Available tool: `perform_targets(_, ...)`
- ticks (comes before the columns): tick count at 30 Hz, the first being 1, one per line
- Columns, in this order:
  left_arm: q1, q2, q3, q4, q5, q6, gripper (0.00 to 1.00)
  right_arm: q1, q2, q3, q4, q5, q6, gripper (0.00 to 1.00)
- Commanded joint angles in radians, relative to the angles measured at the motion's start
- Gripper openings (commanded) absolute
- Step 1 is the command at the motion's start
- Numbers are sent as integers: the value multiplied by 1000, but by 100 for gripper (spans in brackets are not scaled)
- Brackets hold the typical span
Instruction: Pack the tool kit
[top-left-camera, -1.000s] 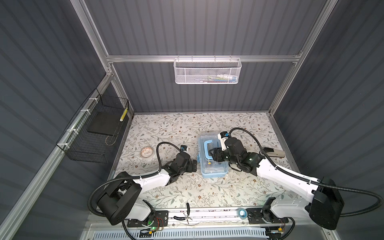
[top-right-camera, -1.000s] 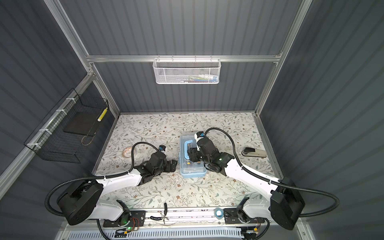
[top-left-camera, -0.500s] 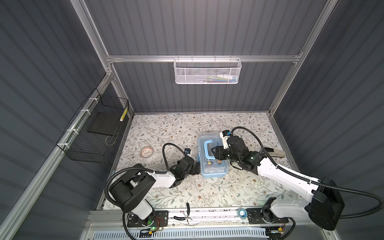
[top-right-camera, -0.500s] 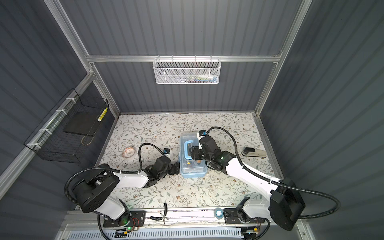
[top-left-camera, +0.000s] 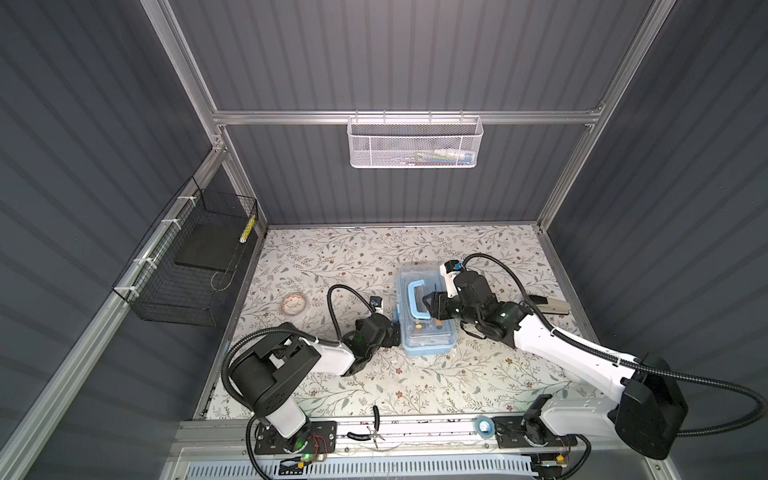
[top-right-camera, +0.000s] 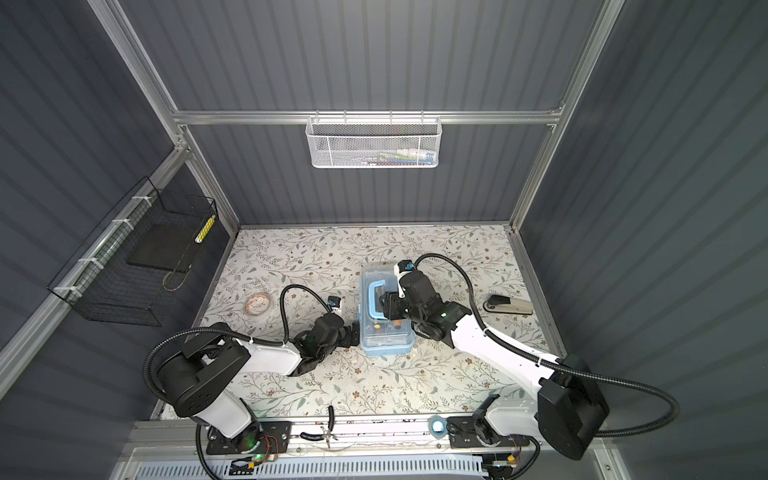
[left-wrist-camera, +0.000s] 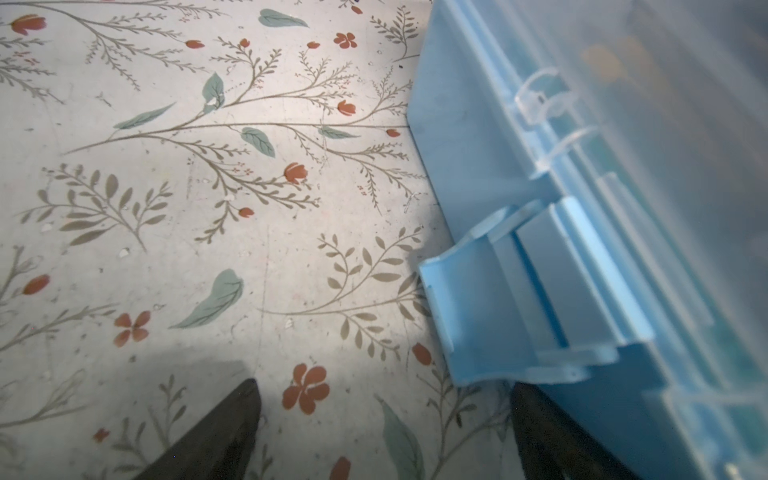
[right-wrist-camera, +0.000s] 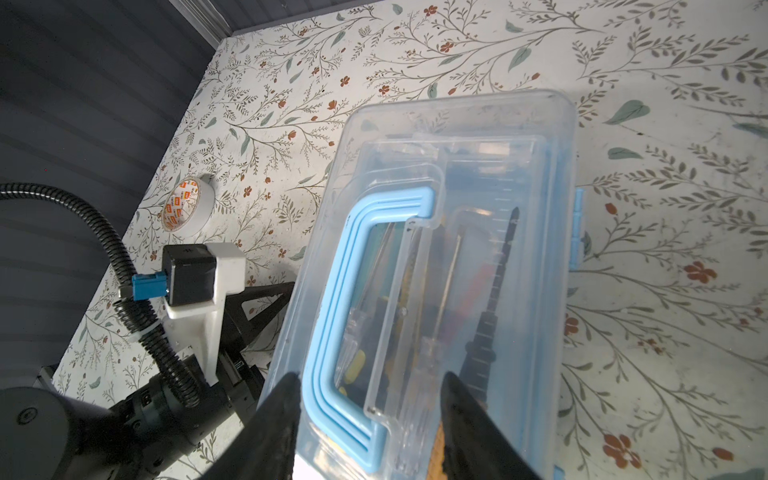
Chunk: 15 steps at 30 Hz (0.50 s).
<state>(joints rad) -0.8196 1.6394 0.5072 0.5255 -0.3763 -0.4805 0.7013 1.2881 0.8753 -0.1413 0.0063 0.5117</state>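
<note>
We are recording one small rectangular light-blue plastic box with a clear lid (top-left-camera: 430, 343), lying flat near the middle of the floral-patterned tabletop (top-left-camera: 332, 257). One light-blue C-shaped handle (right-wrist-camera: 328, 311) is lying flat on the lid. We are counting one light-blue latch, on one long side. The latch on the left arm's side (left-wrist-camera: 478, 316) is standing out from the wall, and the opposite side (right-wrist-camera: 575, 226) is showing two small light-blue hinge-like pieces. Through the lid we are making out one black ridged tool (right-wrist-camera: 484, 332), slim metal shafts and yellow parts; their number we cannot tell.

The right gripper (right-wrist-camera: 370, 382) is resting over the lid. Its two fingers are partly apart, straddling the handle's near leg and the clear ridge beside it; whether they are pinching we cannot tell. The left gripper (left-wrist-camera: 384, 395) is lying low over the tabletop just beside the box's long side. Its fingers are wide apart with only bare tabletop between them, and one finger is just beside the latch's free end.

Further out, in both top views, we are noting:
- one roll of white tape (top-left-camera: 294, 303) left of the box
- one grey-black stapler (top-left-camera: 548, 304) to its right
- one pair of black-handled pliers (top-left-camera: 376, 428) on the front rail
- one white mesh basket (top-left-camera: 415, 141) hanging on the back wall
- one black wire basket (top-left-camera: 187, 266) hanging on the left wall
</note>
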Motion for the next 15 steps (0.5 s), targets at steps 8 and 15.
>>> perform_targets(8,-2,48,-5,43,-84,20,94,-8,19,13,6,-12,-5,55)
perform_targets(15,-1,61,-3,71,-107,19,94,-9,26,7,3,-14,-1,55)
